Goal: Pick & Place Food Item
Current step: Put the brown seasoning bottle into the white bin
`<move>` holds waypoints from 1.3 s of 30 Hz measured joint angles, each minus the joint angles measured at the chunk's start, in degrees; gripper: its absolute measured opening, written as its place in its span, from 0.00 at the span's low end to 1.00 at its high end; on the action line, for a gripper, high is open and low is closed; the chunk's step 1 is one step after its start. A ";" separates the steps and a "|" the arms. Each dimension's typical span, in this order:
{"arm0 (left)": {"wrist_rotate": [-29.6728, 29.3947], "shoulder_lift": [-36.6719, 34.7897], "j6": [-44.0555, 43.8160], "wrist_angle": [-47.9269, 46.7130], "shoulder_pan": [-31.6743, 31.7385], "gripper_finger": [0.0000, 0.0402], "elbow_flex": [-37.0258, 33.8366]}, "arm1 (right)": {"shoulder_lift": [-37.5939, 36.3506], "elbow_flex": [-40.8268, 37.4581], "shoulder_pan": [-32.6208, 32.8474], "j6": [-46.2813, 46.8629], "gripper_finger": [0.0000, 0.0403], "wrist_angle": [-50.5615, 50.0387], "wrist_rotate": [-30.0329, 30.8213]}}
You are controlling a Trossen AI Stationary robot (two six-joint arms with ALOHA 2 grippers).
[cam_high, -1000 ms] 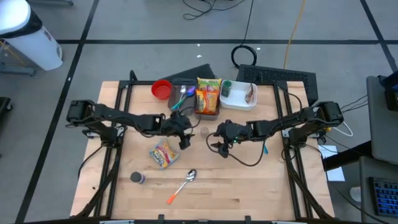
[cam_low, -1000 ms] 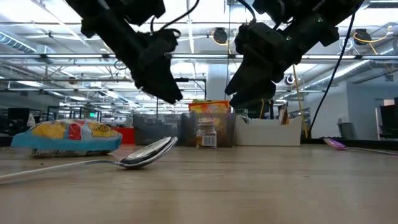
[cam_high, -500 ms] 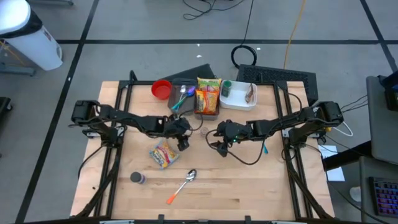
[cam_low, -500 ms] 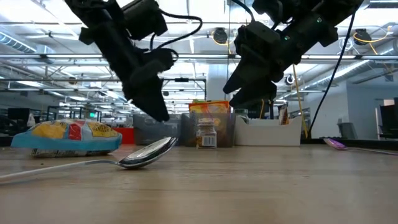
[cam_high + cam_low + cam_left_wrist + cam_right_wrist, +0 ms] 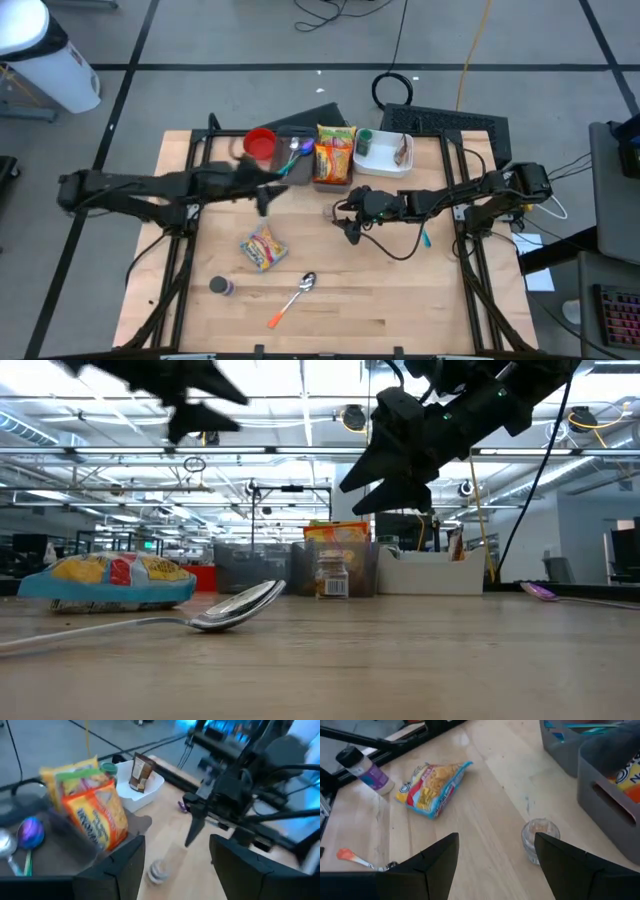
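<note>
A yellow, red and blue snack bag (image 5: 263,247) lies flat on the wooden table; it also shows in the right wrist view (image 5: 432,790) and the low view (image 5: 110,580). A small clear jar (image 5: 328,211) stands upright between the arms. My left gripper (image 5: 265,197) is open and empty, high above the table, left of the jar (image 5: 160,870). My right gripper (image 5: 350,226) is open and empty, hovering just right of the jar (image 5: 538,840). An orange and yellow packet (image 5: 335,155) stands in a grey bin (image 5: 300,165) at the far side.
A white tray (image 5: 380,160) holding a brown packet stands at the far right, a red bowl (image 5: 260,143) at the far left. A spoon with an orange handle (image 5: 295,297) and a spice bottle (image 5: 220,286) lie near the front. Bare wood lies front right.
My left gripper has risen and drawn back toward the table's left and far edge, away from the spot beside the snack bag. The bag, jar and spoon have stayed where they were.
</note>
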 joint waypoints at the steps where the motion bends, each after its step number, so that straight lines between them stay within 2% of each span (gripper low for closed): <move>1: -0.02 -3.39 -0.94 0.62 0.00 0.57 -2.41 | 0.00 0.00 -0.08 -0.01 0.63 0.28 0.00; 7: -0.49 -19.20 -2.71 8.73 -1.01 0.57 -13.60 | 0.00 0.00 -0.53 1.51 0.63 1.36 -0.04; 9: -2.11 -21.42 -2.64 8.47 -1.65 0.57 -16.64 | 0.00 -0.02 -0.55 1.75 0.63 1.89 0.00; 13: -5.23 -20.99 -2.37 8.76 -2.90 0.57 -22.09 | 0.00 -0.02 -0.79 3.95 0.63 1.84 -0.01; 18: -6.32 -16.83 1.51 15.46 -3.28 0.57 -26.74 | 0.00 -0.02 -0.84 5.32 0.63 1.99 0.11; 22: -6.02 -11.85 10.05 23.28 -3.28 0.57 -28.69 | 0.00 -0.02 -0.83 6.03 0.63 1.96 0.15; 25: -5.91 -7.20 13.97 25.60 -3.26 0.57 -29.04 | 0.00 -0.02 -0.87 6.64 0.63 1.78 0.31; 35: -5.28 10.10 13.99 36.47 -3.23 0.57 -29.06 | 0.00 -0.02 -0.85 6.76 0.63 1.62 1.68; 39: 0.45 16.01 11.83 42.02 -3.23 0.57 -28.60 | 0.00 -0.02 -0.85 6.89 0.63 1.62 1.68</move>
